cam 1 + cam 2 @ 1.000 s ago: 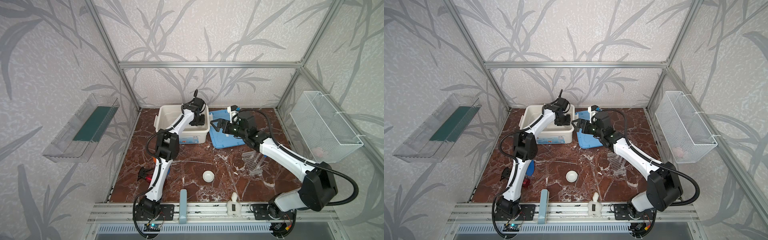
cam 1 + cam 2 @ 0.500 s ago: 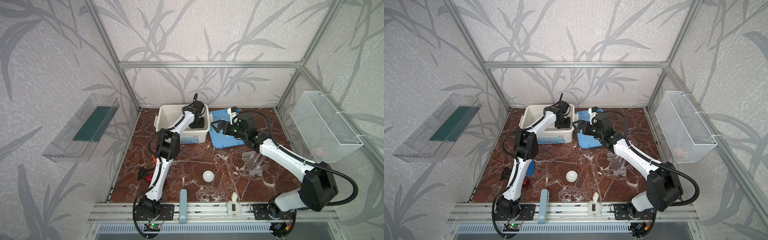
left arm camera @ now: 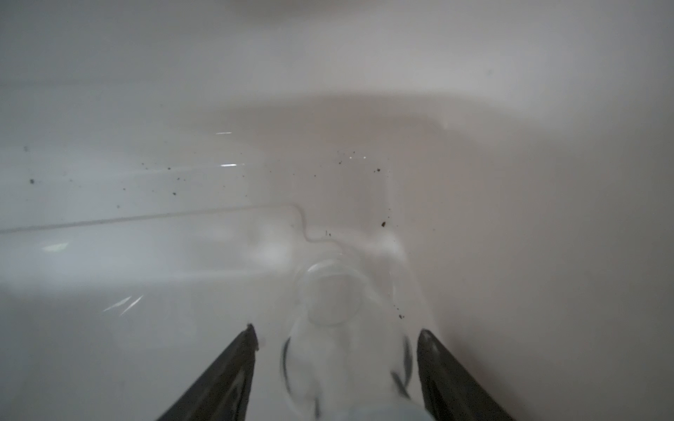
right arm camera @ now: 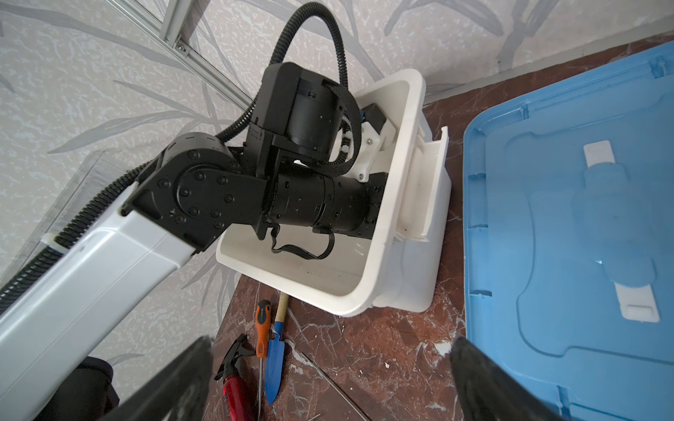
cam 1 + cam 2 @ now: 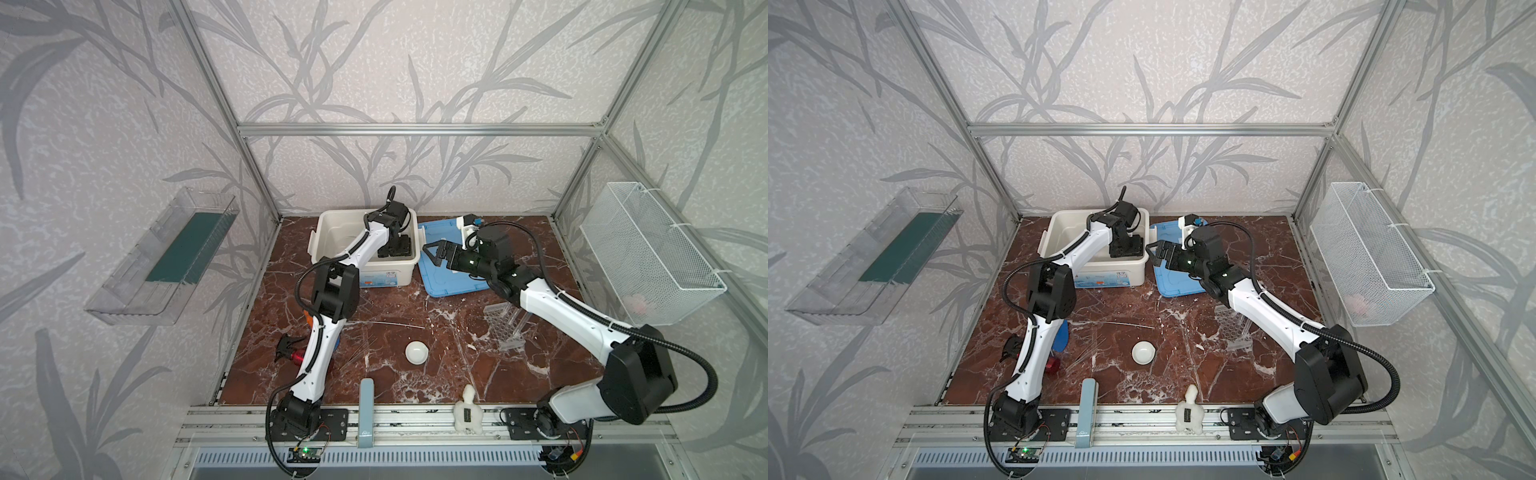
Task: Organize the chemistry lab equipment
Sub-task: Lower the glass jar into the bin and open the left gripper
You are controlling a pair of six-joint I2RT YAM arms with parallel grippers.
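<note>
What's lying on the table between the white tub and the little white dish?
A thin glass rod lies there, visible in both top views.

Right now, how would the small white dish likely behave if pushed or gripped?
The small white dish sits flat on the glossy marble table, so it would probably slide, not roll. Its smooth rounded rim looks slippery to pinch. It seems rigid, maybe chippable.

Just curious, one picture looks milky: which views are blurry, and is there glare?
Left wrist view: hazy, the clear vessel barely shows against the white bin, glints. Right wrist view: sharp on the blue lid, blurred close to the lens. Both top views: even light, crisp.
</note>
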